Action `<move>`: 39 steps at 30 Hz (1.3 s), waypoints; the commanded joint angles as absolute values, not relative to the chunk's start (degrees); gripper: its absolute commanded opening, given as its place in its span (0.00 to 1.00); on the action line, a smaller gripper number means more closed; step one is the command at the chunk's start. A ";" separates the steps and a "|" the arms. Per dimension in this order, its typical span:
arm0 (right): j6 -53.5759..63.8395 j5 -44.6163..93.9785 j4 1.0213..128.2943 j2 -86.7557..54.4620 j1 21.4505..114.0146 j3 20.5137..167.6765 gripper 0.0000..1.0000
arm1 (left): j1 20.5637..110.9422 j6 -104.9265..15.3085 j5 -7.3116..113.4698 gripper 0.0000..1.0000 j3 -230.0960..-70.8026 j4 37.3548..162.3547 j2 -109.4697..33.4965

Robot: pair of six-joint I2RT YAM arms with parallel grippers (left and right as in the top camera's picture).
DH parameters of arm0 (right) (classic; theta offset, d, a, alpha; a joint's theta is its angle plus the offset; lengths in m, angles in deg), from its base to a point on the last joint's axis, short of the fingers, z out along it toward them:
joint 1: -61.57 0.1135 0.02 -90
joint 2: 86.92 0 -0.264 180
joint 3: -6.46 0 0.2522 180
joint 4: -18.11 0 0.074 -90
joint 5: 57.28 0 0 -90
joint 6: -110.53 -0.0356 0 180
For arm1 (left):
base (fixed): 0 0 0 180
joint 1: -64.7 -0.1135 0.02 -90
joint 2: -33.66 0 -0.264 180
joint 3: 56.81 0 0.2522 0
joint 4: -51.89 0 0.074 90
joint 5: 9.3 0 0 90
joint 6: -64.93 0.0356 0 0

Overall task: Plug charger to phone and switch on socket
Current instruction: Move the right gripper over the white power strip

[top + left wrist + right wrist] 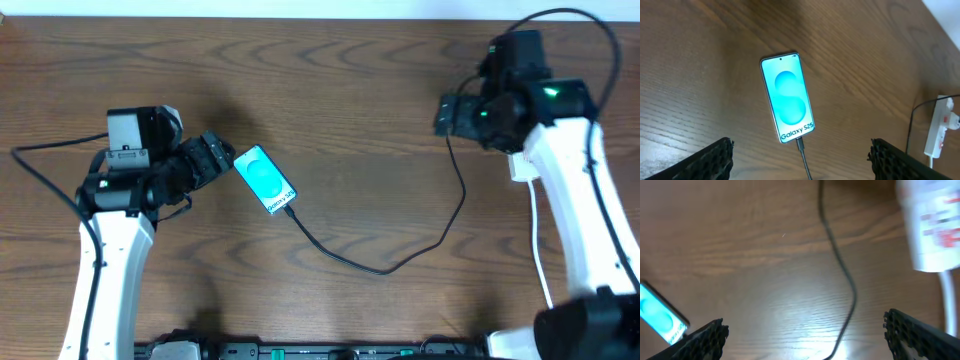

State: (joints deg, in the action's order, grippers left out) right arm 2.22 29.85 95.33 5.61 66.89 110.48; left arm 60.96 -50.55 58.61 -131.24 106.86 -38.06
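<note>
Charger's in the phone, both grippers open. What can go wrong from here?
1. The left gripper sits well above the phone; coming down carelessly may nudge it and strain the connection.
2. The charger lies slack beneath the right gripper, close to the socket; descending could snag it.
3. The socket is blurred in the right wrist view and mostly hidden overhead, so a press may miss.

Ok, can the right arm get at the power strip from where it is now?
Probably yes. The right gripper is open and close to the power strip, with nothing covering it; only the thin charger cable lies alongside. The strip's switch is too blurred to pick out.
</note>
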 commanded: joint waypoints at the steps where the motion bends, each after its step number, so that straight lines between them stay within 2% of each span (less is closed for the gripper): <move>1: 0.06 32.82 95.62 0.04 64.09 111.72 0.99 | 60.69 -50.20 59.35 0.88 -132.00 107.47 -36.82; 8: -0.66 31.82 99.01 -6.06 54.21 111.72 0.99 | 60.69 -50.17 59.37 0.89 -132.00 108.67 -36.51; 18: 8.37 9.87 102.00 -7.20 38.21 111.64 0.99 | 60.69 -49.96 60.90 0.89 -132.00 108.72 -36.51; 23: 12.37 3.95 103.27 -7.20 31.92 111.61 0.99 | 60.69 -49.13 60.88 0.89 -132.00 108.83 -36.51; 31: 18.20 -2.48 105.56 -7.17 24.40 110.80 0.99 | 60.69 -49.13 60.86 0.89 -132.00 108.96 -36.51; 39: 19.34 -5.40 103.36 -7.04 23.00 106.11 0.99 | 60.69 -49.13 60.86 0.90 -132.00 109.13 -36.51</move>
